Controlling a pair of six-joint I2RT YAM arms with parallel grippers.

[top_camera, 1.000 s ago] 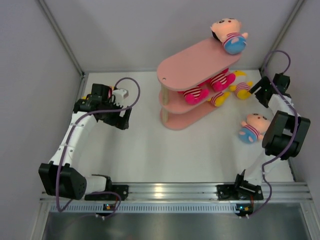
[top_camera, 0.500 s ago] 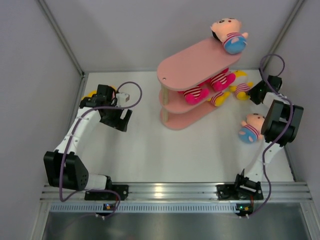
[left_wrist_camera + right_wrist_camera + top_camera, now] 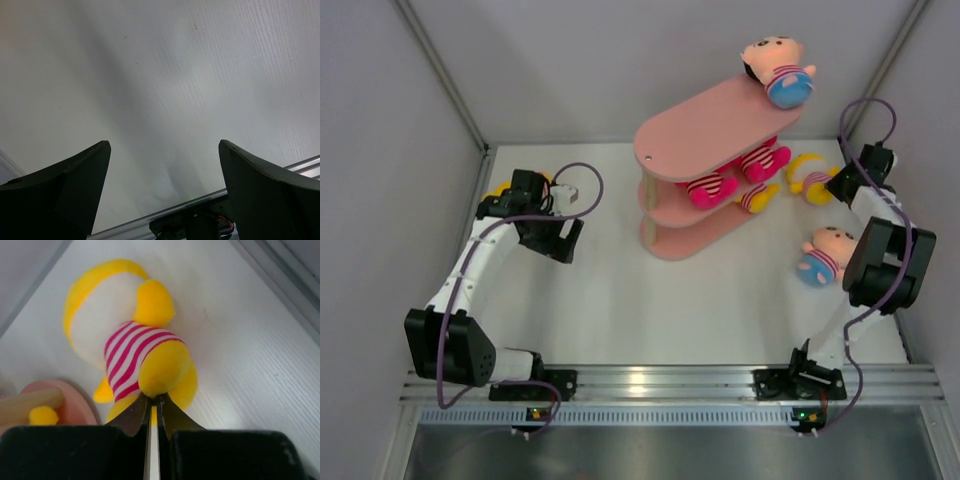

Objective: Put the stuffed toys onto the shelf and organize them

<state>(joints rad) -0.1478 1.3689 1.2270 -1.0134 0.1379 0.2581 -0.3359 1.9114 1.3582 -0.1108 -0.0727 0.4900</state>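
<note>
Toys were partly sorted. One peach toy [image 3: 778, 70] sat on the far end of the shelf's [image 3: 700, 135] top board, at 1 o'clock from the table's [image 3: 620, 300] middle. A pink pair [image 3: 715, 188] in striped shirts lay side by side on the board below. A tucked yellow toy [image 3: 755, 198] poked out at the shelf's 4 o'clock side; which board bore it could not be told.

A loose yellow toy [image 3: 808, 178] [image 3: 135, 340] lay on the table just beside the shelf, at its 3 o'clock. The right gripper [image 3: 838, 186] [image 3: 152, 399] met it from the 3 o'clock side. In the wrist view its jaws were clenched to a thin slit, with their tips nipping a round yellow limb below the striped shirt. A second peach toy [image 3: 823, 257] lay on the table at 5 o'clock from the shelf, close to the right arm.

The left gripper [image 3: 563, 240] [image 3: 162, 145] hung at 9 o'clock, well apart from the shelf. Its jaws were released and spread wide, with only bare table between them.
</note>
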